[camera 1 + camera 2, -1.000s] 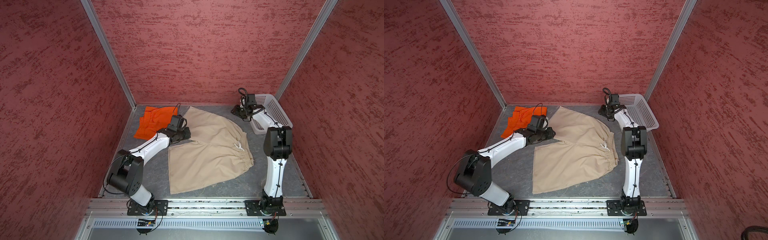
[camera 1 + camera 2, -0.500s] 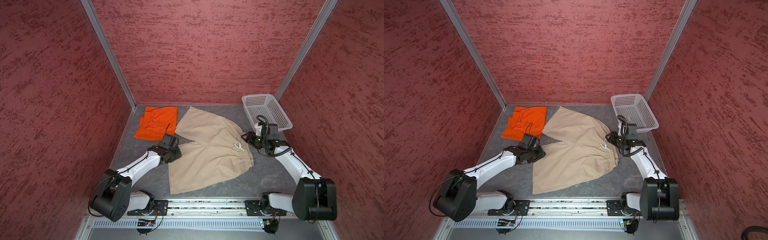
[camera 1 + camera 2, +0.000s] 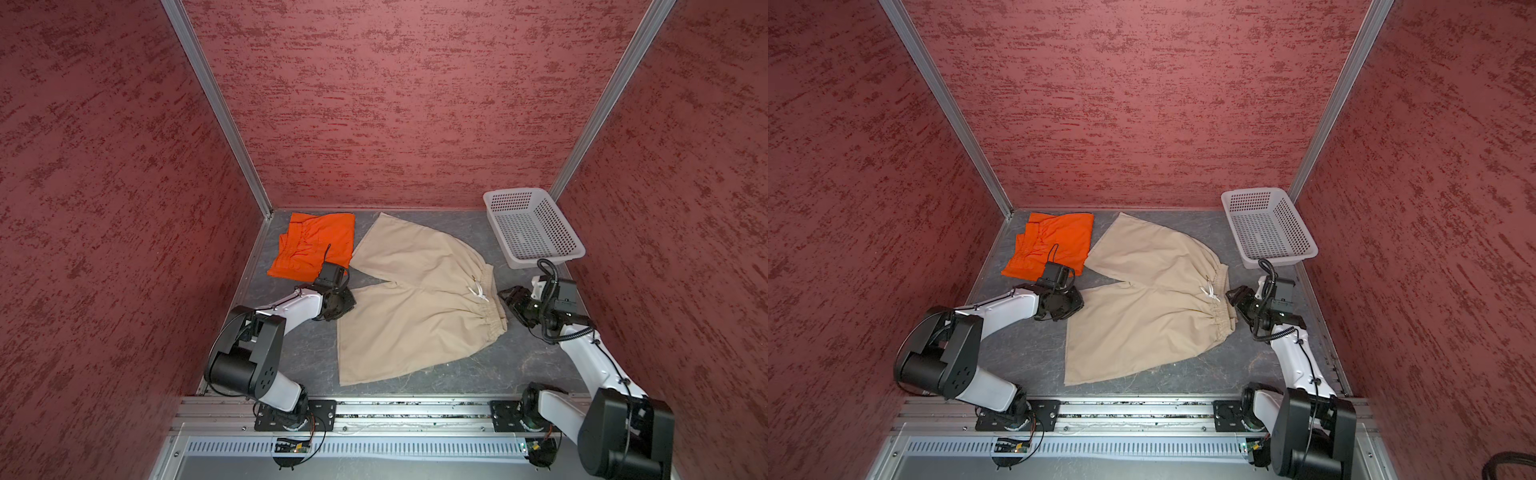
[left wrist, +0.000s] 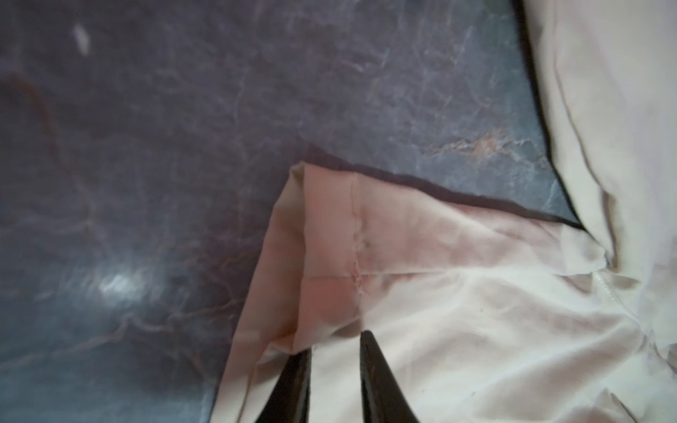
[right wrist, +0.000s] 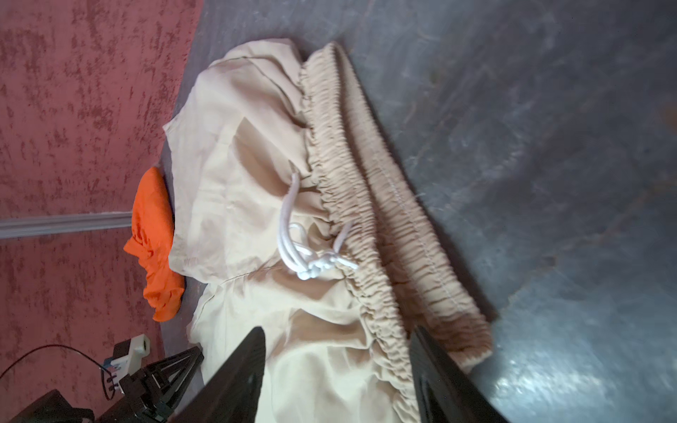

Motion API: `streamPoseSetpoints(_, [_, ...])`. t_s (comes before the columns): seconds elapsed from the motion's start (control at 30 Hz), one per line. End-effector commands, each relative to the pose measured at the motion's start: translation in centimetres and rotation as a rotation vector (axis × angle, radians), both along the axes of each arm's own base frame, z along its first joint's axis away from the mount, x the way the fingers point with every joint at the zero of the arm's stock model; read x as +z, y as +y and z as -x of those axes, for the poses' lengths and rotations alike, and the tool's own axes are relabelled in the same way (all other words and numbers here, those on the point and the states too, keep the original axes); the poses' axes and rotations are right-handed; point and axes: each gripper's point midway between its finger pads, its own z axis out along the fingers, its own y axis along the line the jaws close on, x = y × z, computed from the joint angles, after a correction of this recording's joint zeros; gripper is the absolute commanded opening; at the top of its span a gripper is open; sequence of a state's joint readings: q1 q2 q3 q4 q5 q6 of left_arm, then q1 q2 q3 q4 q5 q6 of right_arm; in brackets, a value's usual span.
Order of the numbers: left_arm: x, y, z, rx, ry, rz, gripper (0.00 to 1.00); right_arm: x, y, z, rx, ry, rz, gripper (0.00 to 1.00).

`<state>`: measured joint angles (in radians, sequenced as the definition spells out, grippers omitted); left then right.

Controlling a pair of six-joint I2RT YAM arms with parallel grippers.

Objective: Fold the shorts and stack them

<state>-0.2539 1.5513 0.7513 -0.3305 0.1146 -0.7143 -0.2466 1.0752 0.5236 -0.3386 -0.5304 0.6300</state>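
Overhead, in both top views, the beige shorts [image 3: 415, 316] [image 3: 1142, 324] lie spread out in the middle of the grey table [image 3: 299, 357]. Their waistband is toward the right arm and their legs toward the left arm. The orange shorts [image 3: 313, 245] [image 3: 1052, 245] lie in a compact heap in the far left corner, just beside the beige far leg. A white basket [image 3: 540, 261] [image 3: 1279, 259] sits in the far right corner, apart from both pairs. The left gripper [image 3: 343, 309] [image 3: 1069, 309] is low at the hem corner of the near leg. The right gripper [image 3: 508, 303] [image 3: 1234, 301] is just beside the waistband.

From the left wrist, the left gripper [image 4: 335, 344] shows two black fingers with a narrow gap between them, right at the hem [image 4: 329, 227], whose corner is turned over on itself. Whether they pinch the cloth I cannot tell.

From the right wrist, the right gripper [image 5: 339, 329] has its fingers wide apart, with the near end of the gathered waistband [image 5: 366, 205] between them, not clamped. The white drawstring [image 5: 300, 252] lies knotted farther along, and the orange shorts [image 5: 154, 238] show beyond.
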Motion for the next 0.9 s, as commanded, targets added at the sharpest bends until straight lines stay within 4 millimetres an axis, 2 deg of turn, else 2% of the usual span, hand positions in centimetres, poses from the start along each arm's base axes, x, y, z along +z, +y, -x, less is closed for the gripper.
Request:
streamPoseSetpoints(0.0, [-0.5,0.2,-1.5,-0.026,-0.017,-0.015,0.25,-0.8,0.6,1.5,-0.024,0.061,-0.090,0.65])
streamPoseSetpoints(0.13, [-1.0,0.3,-2.4,-0.036,-0.014,-0.028,0.25,-2.0,0.3,3.5,-0.046,0.146,-0.053,0.70])
streamPoseSetpoints(0.3, [-1.4,0.4,-3.0,-0.048,-0.009,-0.034,0.26,-2.5,2.2,5.2,0.011,0.186,-0.140,0.70])
streamPoseSetpoints(0.43, [-1.3,0.6,-3.4,-0.051,-0.013,-0.040,0.26,-3.4,2.4,6.2,0.023,0.216,-0.128,0.70])
streamPoseSetpoints(0.7, [-1.3,0.8,-3.2,-0.055,-0.014,-0.049,0.26,-5.2,3.0,5.1,0.068,0.220,-0.176,0.67])
streamPoseSetpoints(0.87, [-1.6,0.8,-3.3,-0.057,-0.012,-0.052,0.26,-5.5,3.6,4.8,0.092,0.212,-0.194,0.62])
